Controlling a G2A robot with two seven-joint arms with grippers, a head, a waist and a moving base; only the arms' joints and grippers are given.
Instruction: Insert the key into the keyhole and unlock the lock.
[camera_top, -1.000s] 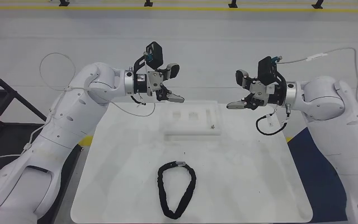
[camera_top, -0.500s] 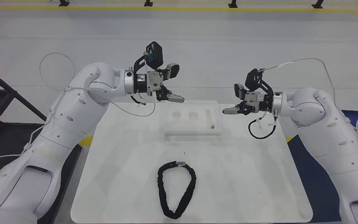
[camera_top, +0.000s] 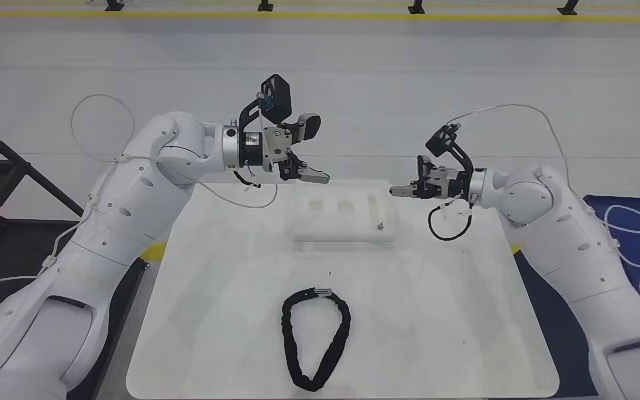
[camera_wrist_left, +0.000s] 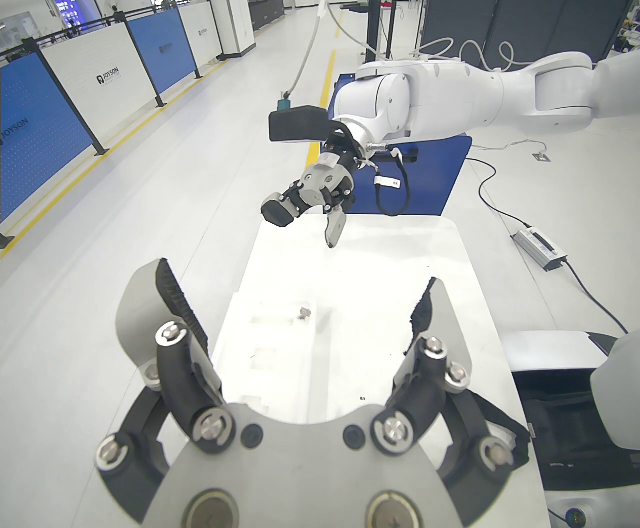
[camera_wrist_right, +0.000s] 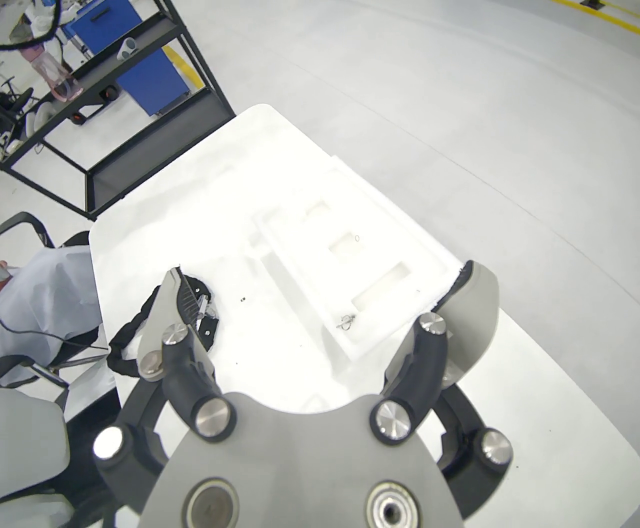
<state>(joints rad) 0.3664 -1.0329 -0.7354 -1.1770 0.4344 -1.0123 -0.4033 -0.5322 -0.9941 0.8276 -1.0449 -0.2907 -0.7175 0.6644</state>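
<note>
The small metal key lies on the right end of a white foam tray at the back of the white table. A black chain lock lies looped near the table's front middle. My left gripper hangs open above the tray's back left corner, empty. My right gripper hovers open just past the tray's back right corner, close to the key. In the left wrist view the key sits between my open fingers. The right wrist view shows the key, the tray and the chain lock.
The tray has three shallow rectangular pockets. A black metal rack stands beyond the table's far corner, and a blue cabinet stands behind the right arm. Bare table lies to either side of the chain lock.
My right arm has swung left toward the tray's back right corner, and its gripper has turned and come lower. The left arm, key and chain lock have not moved.
</note>
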